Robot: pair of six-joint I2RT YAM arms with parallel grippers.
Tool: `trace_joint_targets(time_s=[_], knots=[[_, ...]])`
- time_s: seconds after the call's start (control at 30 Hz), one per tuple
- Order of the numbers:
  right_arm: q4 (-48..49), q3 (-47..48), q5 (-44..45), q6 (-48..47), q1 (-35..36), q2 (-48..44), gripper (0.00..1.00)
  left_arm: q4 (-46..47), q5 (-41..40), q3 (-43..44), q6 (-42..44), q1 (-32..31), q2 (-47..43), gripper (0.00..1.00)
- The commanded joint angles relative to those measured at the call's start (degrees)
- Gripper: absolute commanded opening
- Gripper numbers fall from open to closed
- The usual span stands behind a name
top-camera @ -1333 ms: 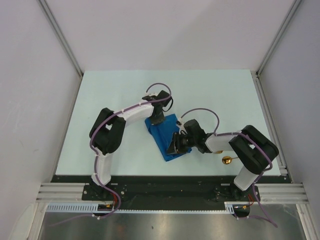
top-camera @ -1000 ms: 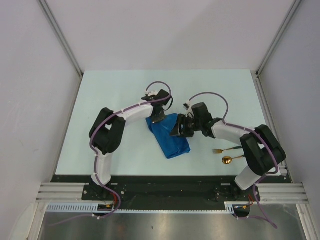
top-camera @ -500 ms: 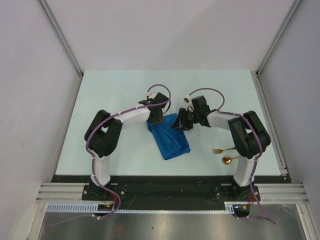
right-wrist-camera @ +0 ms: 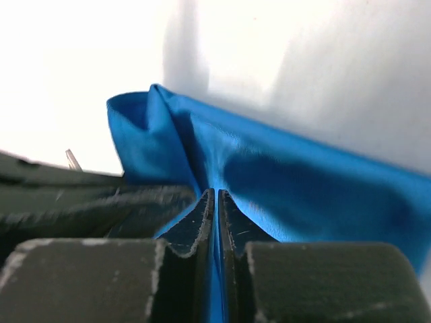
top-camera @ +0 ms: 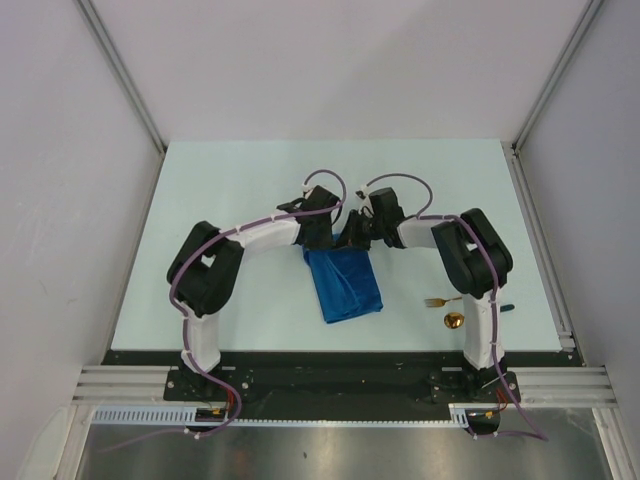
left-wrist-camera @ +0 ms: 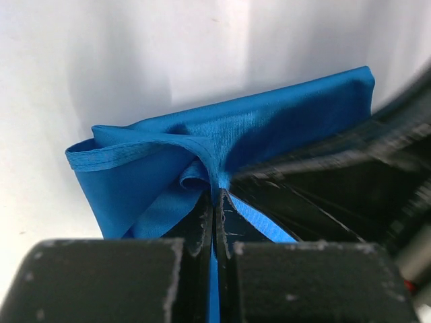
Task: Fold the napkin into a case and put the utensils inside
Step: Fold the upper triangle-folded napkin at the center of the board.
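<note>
Arms bent inward over the worktop (top-camera: 200,200), wrists meeting at the far edge of the napkin (top-camera: 345,285); left hand (top-camera: 320,236) and right hand (top-camera: 357,236) each clamped on its cloth.

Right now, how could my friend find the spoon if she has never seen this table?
Start at the pale table and go to its front edge on the right, where the right arm stands. Just left of that arm lie two gold-headed things; the spoon is the nearer one with a round bowl, not the pronged fork.
</note>
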Motion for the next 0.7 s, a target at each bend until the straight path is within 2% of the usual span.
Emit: trace_joint_targets(time_s=[0.0,0.43,0.67], knots=[[2.5,2.3,-0.3,0.9,0.3,2.3,0.08,2.2,3.9,0.8,1.6,-0.5,-0.6,0.0],[-0.1,4.2,0.7,-1.6,-0.1,4.7,0.06,4.1,7.9,0.8,2.1,-1.0,1.2,0.0],[-6.5,5.8,2.7,-3.7,-2.0,-2.1,0.08,4.3,7.9,2.1,1.9,-1.0,4.4,0.0]])
